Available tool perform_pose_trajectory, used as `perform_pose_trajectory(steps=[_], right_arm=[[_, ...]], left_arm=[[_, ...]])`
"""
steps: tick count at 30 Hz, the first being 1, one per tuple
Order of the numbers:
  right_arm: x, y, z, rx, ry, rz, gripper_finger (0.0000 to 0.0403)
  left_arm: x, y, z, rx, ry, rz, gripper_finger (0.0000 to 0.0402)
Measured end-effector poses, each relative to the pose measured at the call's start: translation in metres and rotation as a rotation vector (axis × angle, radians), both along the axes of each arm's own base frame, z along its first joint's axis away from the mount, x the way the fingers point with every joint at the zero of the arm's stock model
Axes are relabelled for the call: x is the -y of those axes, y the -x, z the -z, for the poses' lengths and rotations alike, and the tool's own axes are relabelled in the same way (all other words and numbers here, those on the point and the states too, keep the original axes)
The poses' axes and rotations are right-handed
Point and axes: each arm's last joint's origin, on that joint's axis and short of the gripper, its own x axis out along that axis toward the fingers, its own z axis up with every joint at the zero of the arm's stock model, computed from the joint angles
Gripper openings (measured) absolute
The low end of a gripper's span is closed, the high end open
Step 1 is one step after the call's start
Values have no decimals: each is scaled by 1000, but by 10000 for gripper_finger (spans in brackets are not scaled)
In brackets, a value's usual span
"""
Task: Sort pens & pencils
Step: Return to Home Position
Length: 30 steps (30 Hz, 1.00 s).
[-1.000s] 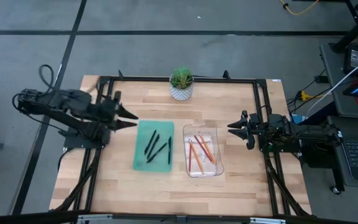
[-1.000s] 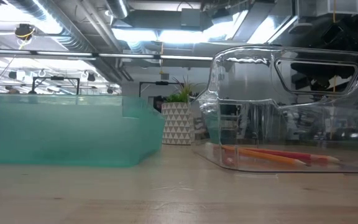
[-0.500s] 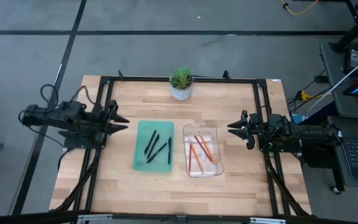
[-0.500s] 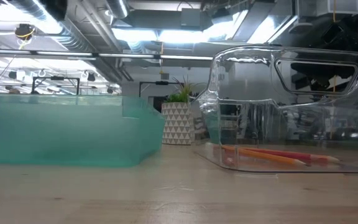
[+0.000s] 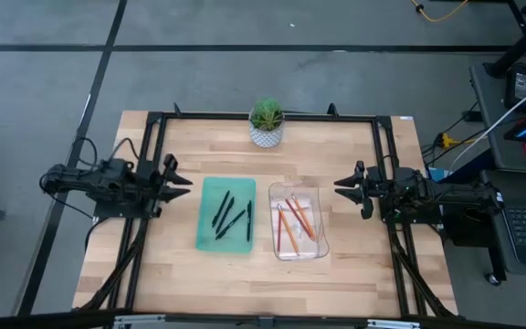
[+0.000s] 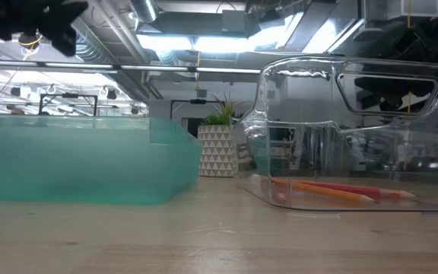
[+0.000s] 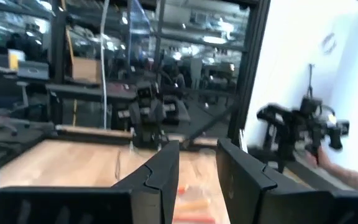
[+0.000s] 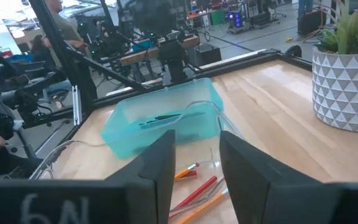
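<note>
All four pens (image 5: 231, 217) lie in the teal bin (image 5: 206, 239) and the four pencils (image 5: 295, 219) in the clear bin (image 5: 314, 249) just to its right, so only parking the arms looks to be left. The left gripper (image 5: 181, 185) hangs near the left edge of the table (image 5: 199, 283), left of the teal bin, fingers apart and empty. The right gripper (image 5: 339, 189) waits at the right side, likewise spread and empty. The left arm should draw straight back, clear of the bin wall, to mirror the right.
</note>
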Motion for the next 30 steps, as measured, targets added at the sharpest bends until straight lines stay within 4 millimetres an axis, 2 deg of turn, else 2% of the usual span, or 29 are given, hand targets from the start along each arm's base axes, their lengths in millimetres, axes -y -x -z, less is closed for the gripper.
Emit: perform_pose_trajectory(steps=[4,9,19,24,30], right_arm=[[0,0,0,0,25,11,127],[4,0,-2,16,103,117,127],[6,1,-3,1,233,191,127],[9,1,-3,-1,229,207,127],[8,1,-2,-1,177,131,127]], left_arm=[[2,-7,20,-34,-18,55,101],[4,-12,41,-23,-21,95,101],[4,-13,48,-92,-83,85,101],[4,-13,51,-122,-80,64,101],[4,-13,52,-131,-101,62,101]])
